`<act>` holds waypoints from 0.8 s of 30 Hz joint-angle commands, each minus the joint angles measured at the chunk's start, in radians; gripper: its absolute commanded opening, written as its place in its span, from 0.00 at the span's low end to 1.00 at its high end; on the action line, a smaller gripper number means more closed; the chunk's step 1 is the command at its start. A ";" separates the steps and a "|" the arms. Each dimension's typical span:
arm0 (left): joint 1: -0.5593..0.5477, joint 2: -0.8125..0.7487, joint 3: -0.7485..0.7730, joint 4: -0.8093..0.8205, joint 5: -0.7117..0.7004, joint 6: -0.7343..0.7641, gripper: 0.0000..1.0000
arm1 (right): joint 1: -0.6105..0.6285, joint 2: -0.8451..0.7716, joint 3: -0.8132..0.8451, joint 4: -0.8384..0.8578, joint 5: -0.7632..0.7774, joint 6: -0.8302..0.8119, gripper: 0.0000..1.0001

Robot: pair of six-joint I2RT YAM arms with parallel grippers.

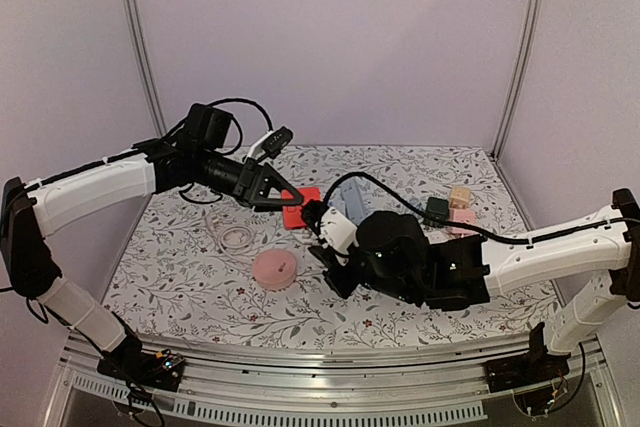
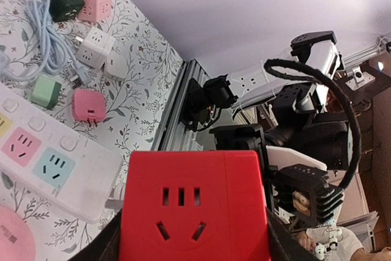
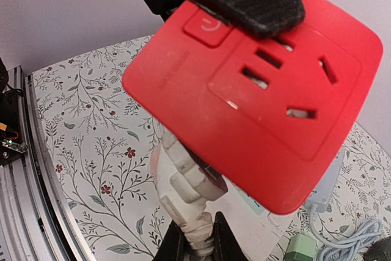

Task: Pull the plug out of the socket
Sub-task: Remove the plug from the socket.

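red socket block [image 3: 256,84], close enough to fill the right wrist view, is held up off the floral worktop [image 1: 180,282] with its slotted face and a power button showing. a black finger of the left tool [image 1: 285,192] lies across its top edge. the left wrist view shows the block wedged between that tool's two fingers, so the left tool is clamped on the block's sides and carries it. from the block's lower face comes the white plug [image 3: 186,178], a stubby body with a ribbed collar, seated in the block with no gap that can be made out. the right tool [image 3: 192,239] is pressed nearly together, pinching the plug low down, at the ribbed collar where the cord begins. seen from above, the two tools meet over the middle of the worktop, near a white power strip [image 2: 55,163] and a pink round disc [image 1: 274,269]. the block looks like light, hard, smooth plastic, likely to slip or twist in a loose hold, so its flat side faces are the place to clamp it. the plug looks rigid at the body and bendy at the collar. a hold higher up, on the hard body, would probably pull straighter along the pins than a hold on the collar, which may flex.
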 commanded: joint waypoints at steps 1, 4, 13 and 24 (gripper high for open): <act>-0.034 0.012 0.012 0.084 0.002 0.027 0.00 | -0.045 -0.079 0.001 0.125 -0.074 -0.052 0.00; -0.045 0.017 0.017 0.084 0.025 0.029 0.00 | -0.080 -0.102 -0.005 0.121 -0.097 -0.096 0.00; -0.074 0.040 0.039 0.030 0.056 0.064 0.00 | -0.151 -0.189 -0.020 0.071 -0.151 -0.175 0.00; -0.140 0.093 0.095 -0.125 0.059 0.170 0.00 | -0.162 -0.191 0.078 -0.043 -0.212 -0.292 0.00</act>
